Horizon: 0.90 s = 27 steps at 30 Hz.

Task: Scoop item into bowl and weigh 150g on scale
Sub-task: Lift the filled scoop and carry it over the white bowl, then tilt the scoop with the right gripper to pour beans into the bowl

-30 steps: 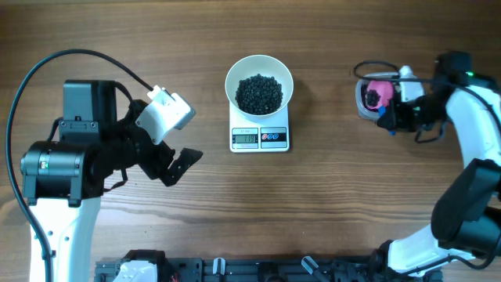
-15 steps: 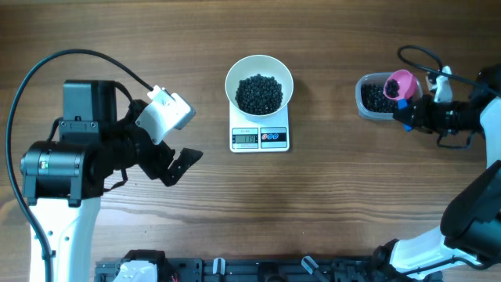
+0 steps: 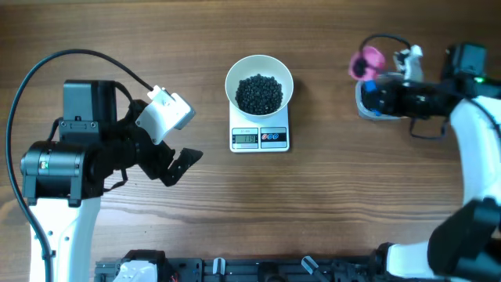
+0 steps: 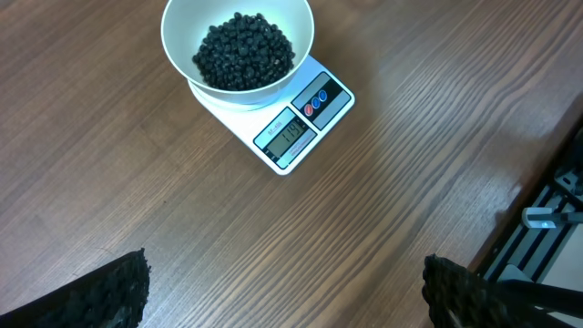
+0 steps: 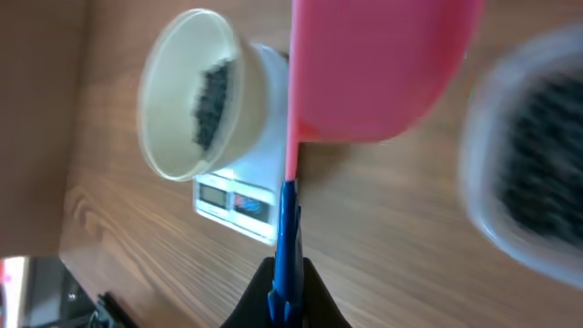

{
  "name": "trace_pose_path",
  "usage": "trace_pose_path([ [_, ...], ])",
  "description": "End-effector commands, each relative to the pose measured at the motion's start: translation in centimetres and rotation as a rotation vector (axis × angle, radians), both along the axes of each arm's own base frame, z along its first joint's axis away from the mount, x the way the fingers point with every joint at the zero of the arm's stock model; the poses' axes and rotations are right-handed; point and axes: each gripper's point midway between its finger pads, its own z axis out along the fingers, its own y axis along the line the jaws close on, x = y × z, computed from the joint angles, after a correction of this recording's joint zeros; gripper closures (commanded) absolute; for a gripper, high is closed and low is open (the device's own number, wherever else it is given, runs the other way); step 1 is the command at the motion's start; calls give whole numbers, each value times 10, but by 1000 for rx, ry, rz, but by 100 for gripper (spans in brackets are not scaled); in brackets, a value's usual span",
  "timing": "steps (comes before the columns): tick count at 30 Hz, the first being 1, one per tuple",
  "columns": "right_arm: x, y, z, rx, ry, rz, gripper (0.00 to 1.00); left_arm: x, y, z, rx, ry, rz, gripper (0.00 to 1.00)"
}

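The white bowl (image 3: 259, 82) stands on the white scale (image 3: 260, 138) and holds a heap of black beads (image 3: 259, 93). The left wrist view shows the same bowl (image 4: 273, 23), beads (image 4: 244, 50) and scale (image 4: 301, 123). My right gripper (image 3: 381, 95) is shut on the blue handle (image 5: 288, 237) of a pink scoop (image 3: 366, 61), which hangs left of and above the tub, right of the bowl. The overhead view shows black beads in the scoop. My left gripper (image 3: 178, 166) stands open over bare table, left of the scale, nothing between its fingers (image 4: 123, 287).
A clear plastic tub (image 5: 528, 155) with more black beads sits at the right, mostly hidden under my right gripper in the overhead view. A black rail (image 3: 258, 270) runs along the table's front edge. Bare wood lies between the scale and the tub.
My right gripper has lifted the pink scoop out of the tub and swung it left and back, toward the bowl. The left arm has not moved.
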Motion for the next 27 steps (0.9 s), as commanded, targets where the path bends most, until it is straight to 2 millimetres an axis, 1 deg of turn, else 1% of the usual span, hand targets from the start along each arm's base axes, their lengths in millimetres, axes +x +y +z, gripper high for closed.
trace_pose_path([
  [1, -2, 38, 20, -41, -39, 28, 96, 2, 0, 6, -3, -20, -7, 0],
  [2, -2, 47, 20, -68, -48, 42, 96, 2, 0, 6, -3, -20, -7, 0],
  [3, -4, 62, 18, -98, -61, 80, 96, 2, 0, 6, -3, -20, -7, 0],
  [5, -8, 80, 15, -139, -75, 125, 96, 2, 0, 6, -3, -20, -7, 0],
  [8, -10, 96, 9, -211, -86, 143, 96, 2, 0, 6, -3, -20, -7, 0],
  [12, -8, 118, 9, -298, -157, 179, 96, 2, 0, 6, -3, -20, -7, 0],
  [18, -2, 122, 4, -475, -237, 172, 96, 2, 0, 6, -3, -20, -7, 0],
  [22, -1, 130, 6, -559, -310, 226, 96, 2, 0, 6, -3, -20, -7, 0],
  [27, 1, 130, -3, -664, -345, 283, 96, 2, 0, 6, -3, -20, -7, 0],
])
